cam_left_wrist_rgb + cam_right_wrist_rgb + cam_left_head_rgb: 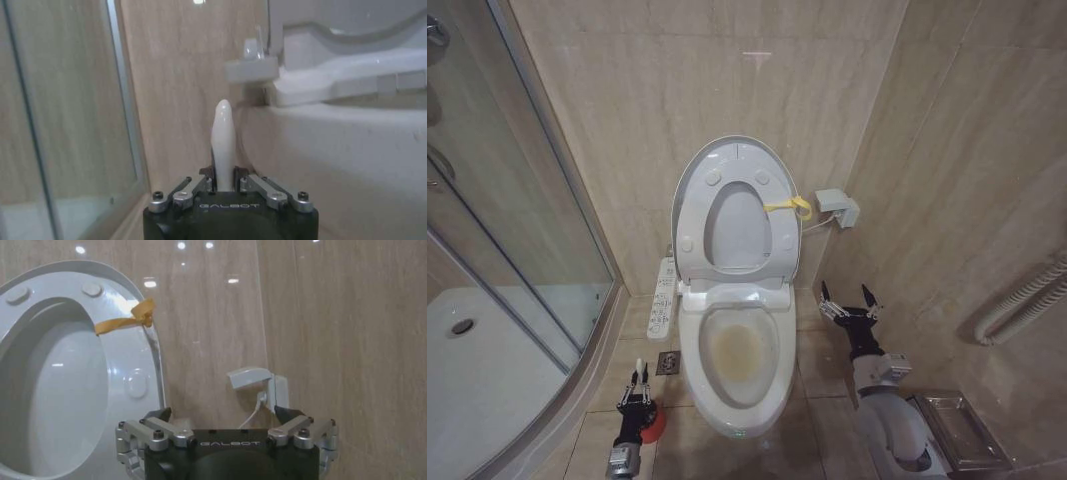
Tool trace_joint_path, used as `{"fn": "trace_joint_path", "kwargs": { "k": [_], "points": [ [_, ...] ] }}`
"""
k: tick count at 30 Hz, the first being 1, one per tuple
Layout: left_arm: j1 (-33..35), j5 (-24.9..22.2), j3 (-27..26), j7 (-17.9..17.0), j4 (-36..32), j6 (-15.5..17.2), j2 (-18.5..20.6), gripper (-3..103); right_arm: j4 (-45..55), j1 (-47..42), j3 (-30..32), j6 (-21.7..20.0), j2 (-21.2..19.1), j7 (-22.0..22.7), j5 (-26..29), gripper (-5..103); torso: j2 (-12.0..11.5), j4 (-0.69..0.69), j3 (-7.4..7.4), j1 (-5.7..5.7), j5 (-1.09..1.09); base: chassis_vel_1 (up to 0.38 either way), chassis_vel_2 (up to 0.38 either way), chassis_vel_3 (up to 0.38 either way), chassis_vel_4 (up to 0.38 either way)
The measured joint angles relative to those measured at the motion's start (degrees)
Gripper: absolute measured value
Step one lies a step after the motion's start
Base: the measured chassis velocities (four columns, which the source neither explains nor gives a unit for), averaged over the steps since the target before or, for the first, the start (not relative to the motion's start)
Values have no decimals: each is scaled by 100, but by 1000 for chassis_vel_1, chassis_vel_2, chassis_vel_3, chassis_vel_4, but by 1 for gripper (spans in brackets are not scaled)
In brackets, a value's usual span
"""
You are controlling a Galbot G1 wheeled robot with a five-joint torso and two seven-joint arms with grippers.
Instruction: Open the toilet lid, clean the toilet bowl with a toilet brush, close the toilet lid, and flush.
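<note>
Lid phase done: the toilet lid [735, 165] stands upright against the wall with the seat raised against it, yellow strap [789, 207] at its right edge. The toilet bowl [739, 350] lies open below, yellowish-brown staining inside.

Step in hand, by my reading: putting the toilet brush [222, 142] back into its red holder [653, 425] on the floor left of the bowl. The left gripper [637, 385] is low beside the holder, pointing toward the wall. In the left wrist view its fingers are pinched on the slim white handle, which stands up between them; the grip looks low on the stick, though the contact itself is partly hidden by the gripper body.

To do it well: lower the brush straight down along the handle's axis so the holder does not tip or drag, let the brush seat, then open the fingers and back away without striking the button panel [664, 297] on the toilet's left side.

Right gripper [847, 300] is held up to the right of the bowl, near the wall socket [838, 207], fingers spread and holding nothing. That forearm rises from the lower right and angles toward the wall.
</note>
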Motion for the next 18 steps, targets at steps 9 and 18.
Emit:
{"fn": "trace_joint_path", "kwargs": {
  "k": [9,18],
  "points": [
    [-389,-127,6,429,611,7,-22,18,0,0,0,0,0,0,0,100,0,-1,-1,0,0,0,0,0,0],
    [-360,254,-155,471,775,31,-15,18,0,0,0,0,0,0,0,100,0,-1,-1,0,1,0,0,0,0]
  ]
}}
